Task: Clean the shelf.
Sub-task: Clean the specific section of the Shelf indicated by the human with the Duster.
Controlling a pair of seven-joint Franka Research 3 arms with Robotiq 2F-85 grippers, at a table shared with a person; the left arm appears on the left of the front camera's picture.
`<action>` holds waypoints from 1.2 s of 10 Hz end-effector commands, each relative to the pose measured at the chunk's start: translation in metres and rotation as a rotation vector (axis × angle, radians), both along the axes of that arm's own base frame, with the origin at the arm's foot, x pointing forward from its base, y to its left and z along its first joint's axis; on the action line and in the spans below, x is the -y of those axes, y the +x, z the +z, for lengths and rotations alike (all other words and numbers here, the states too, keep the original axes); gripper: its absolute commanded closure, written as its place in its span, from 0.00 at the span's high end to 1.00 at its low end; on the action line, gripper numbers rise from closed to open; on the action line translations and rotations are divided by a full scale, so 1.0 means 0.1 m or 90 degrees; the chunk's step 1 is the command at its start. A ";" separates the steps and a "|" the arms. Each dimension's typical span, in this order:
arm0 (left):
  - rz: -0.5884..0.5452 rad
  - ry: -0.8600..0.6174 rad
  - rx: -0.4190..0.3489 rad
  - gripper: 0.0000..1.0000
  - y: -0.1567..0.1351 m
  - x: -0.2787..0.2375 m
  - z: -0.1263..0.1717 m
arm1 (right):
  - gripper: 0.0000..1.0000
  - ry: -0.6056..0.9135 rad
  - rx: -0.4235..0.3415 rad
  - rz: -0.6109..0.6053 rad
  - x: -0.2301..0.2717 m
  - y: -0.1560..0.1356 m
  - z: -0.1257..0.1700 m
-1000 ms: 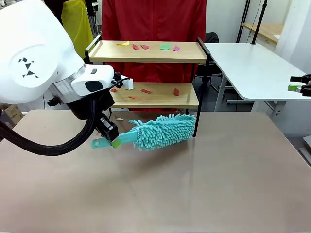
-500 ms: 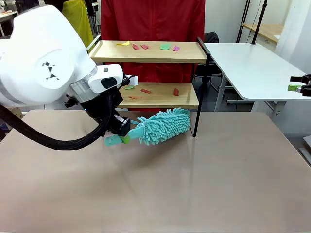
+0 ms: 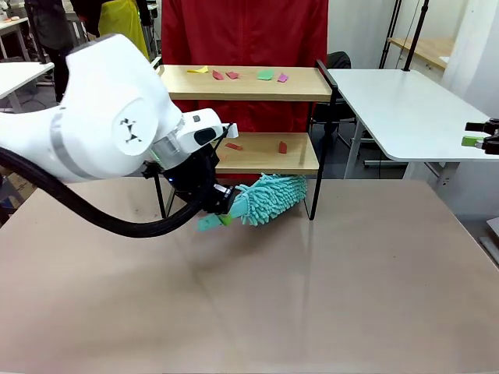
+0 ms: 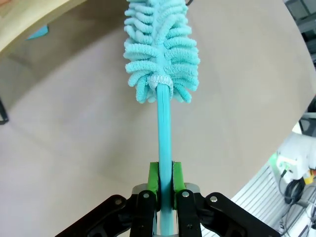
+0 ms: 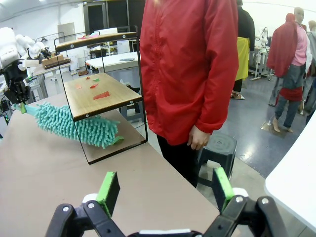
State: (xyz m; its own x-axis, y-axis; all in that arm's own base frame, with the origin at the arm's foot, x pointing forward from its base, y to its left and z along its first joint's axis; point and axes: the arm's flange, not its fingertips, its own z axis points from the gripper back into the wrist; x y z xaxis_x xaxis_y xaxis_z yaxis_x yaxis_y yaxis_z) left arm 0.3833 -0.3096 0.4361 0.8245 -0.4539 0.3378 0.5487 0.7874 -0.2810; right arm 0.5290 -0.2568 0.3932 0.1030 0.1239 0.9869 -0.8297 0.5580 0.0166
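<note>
Markings: a small black mark of angular shapes on the white joint housing of the left arm (image 3: 129,132); no lettering on it can be made out. The two-tier rack of light wooden boards on a thin black metal frame (the shelf) (image 3: 249,93) stands at the far edge of the tan table (image 3: 327,296), directly in front of a person in a red jacket (image 3: 245,31). Top board carries small paper scraps (image 3: 265,75): one yellow, two red, one green, one pink. Two red scraps lie on the visible part of the lower board; the arm covers that board's left end. Left gripper (image 3: 225,216) sits just in front of the shelf's lower left, below the lower board; jaws pressed together on the thin handle of the teal fluffy microfibre duster (image 3: 269,199), green pads (image 4: 153,180) on both sides of the stem. The duster head reaches under the lower board, between the frame legs, close above the table. Right gripper (image 5: 165,190) is well apart from the shelf, off to the right near the white side table (image 3: 405,109); jaws spread wide, nothing between them. Versus one second ago: the left arm has shifted right and toward the shelf, and the duster head has gone from in front of the frame to beneath the lower board. Top-board scraps and right gripper unchanged.
</note>
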 end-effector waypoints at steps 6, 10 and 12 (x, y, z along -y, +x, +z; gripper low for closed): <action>0.141 -0.014 0.077 0.13 0.41 0.58 -0.25 | 1.00 -0.007 -0.008 -0.007 -0.04 0.01 0.07; 0.189 -0.020 0.090 0.13 0.57 0.94 -0.28 | 1.00 -0.007 -0.008 -0.007 -0.04 0.01 0.07; 0.193 -0.017 0.065 0.13 0.67 1.11 -0.33 | 1.00 -0.007 -0.008 -0.007 -0.04 0.01 0.07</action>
State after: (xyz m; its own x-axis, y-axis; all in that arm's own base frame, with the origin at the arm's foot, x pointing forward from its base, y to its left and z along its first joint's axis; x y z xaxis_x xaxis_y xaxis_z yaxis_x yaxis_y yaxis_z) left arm 0.4420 -0.3978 0.4036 0.8712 -0.1989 0.4488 0.3408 0.9032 -0.2611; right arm 0.5290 -0.2569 0.3932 0.1030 0.1238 0.9870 -0.8296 0.5581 0.0166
